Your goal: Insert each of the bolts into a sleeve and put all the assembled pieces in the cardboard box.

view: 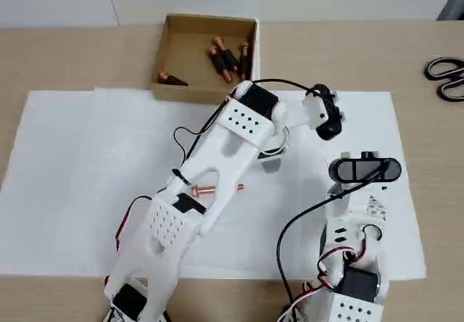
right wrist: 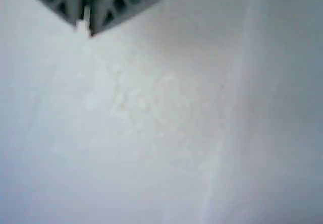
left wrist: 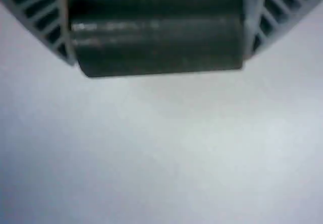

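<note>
Copper marks the one loose bolt [view: 217,188]. It lies flat on the white sheet [view: 72,191] near the middle of the tabletop [view: 65,54], with one end tucked under the left arm [view: 246,122]. That arm stretches from the near edge across the sheet, and its wrist sits beyond the bolt, between it and the near right corner of the cardboard box [view: 209,22].

In the left wrist view the left fingers [left wrist: 43,17] grasp a dark sleeve [left wrist: 159,32]. The sleeve lies crosswise between them, with one finger pressed against each end, low over the sheet. I cannot tell whether it touches the sheet. The sleeve and the loose bolt are apart.

The right arm [view: 355,235] is folded close to the near edge on the right side of the sheet. The right fingers [right wrist: 116,2] are clenched tip to tip with nothing between them, just over bare sheet.

The box stands at the far edge of the sheet. Inside it lie several assembled pieces [view: 225,59], copper bolts in dark sleeves. One lies in the near left corner and the others are clustered toward the right wall.

A pair of scissors [view: 446,75] rests on the bare tabletop at the far right, well apart from everything else.
</note>
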`<state>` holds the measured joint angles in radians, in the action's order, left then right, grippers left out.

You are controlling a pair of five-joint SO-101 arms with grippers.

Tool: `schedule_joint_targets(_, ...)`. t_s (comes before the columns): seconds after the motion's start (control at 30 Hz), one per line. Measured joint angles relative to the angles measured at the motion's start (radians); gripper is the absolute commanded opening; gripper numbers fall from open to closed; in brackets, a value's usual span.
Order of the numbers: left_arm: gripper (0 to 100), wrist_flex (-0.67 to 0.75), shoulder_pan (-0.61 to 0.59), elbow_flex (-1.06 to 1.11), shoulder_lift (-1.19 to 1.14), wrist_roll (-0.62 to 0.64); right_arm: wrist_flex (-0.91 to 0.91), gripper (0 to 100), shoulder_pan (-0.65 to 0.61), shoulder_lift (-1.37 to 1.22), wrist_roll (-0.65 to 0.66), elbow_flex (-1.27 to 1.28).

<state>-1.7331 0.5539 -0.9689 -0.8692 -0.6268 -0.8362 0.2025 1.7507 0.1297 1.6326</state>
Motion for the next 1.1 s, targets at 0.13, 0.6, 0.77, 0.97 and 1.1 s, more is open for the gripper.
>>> schedule_joint_targets(0.13, 19, 0.000, 0.000, 0.000, 0.000, -0.002, 0.000, 0.7, 0.000, 0.000, 0.000, 0.000)
schedule_joint_targets(0.6, 19, 0.000, -0.003, -0.018, -0.137, -0.101, 0.000, 0.7, 0.002, 0.000, 0.000, 0.037)
schedule_joint_targets(0.77, 25, 0.000, -0.008, -0.020, -0.137, -0.101, 0.000, 0.7, 0.002, 0.000, 0.000, 0.038)
schedule_joint_targets(0.97, 32, 0.009, -0.028, -0.025, -0.138, -0.107, 0.000, 0.7, 0.002, 0.000, 0.000, 0.038)
schedule_joint_targets(1.1, 32, 0.006, -0.028, -0.025, -0.140, -0.104, 0.000, 0.7, 0.002, 0.000, 0.000, 0.040)
